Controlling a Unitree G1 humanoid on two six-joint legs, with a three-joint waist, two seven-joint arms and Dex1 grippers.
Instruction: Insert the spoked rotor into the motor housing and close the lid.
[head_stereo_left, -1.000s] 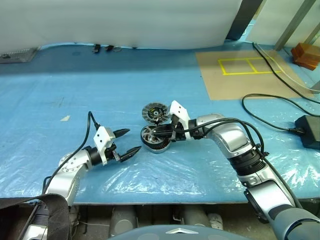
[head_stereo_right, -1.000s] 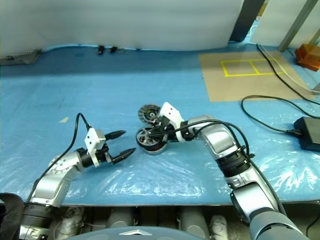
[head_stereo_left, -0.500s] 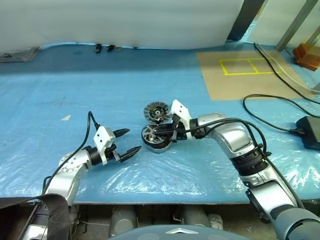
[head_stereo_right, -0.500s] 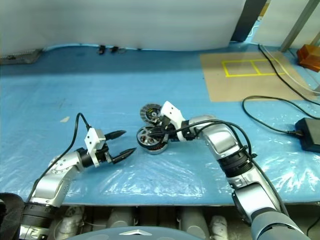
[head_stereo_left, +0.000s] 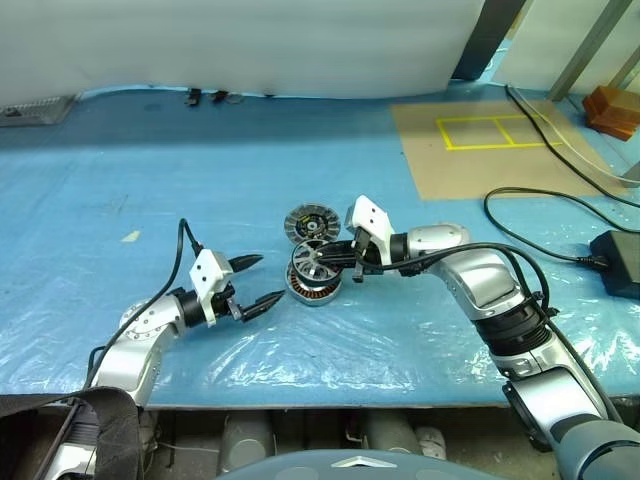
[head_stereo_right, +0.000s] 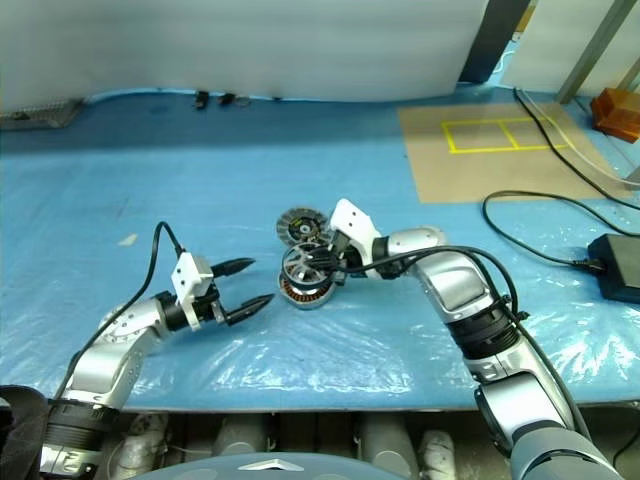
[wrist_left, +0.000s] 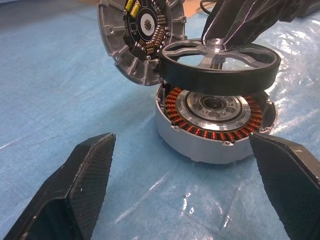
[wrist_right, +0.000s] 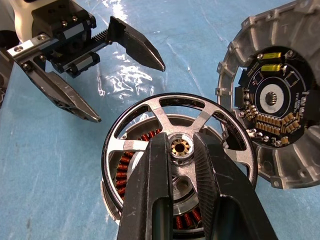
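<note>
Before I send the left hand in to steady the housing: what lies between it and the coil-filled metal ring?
Only bare blue plastic sheet lies between the open left hand and the coil-filled silver motor housing, as the left wrist view shows.

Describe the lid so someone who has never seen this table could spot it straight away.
On the blue sheet covering the table, look near the middle, where the right gripper holds the spoked rotor over the motor housing. The lid lies just beyond them. Unlike its neighbours, it has a grey ribbed rim and a dark centre dotted with small coloured parts.
</note>
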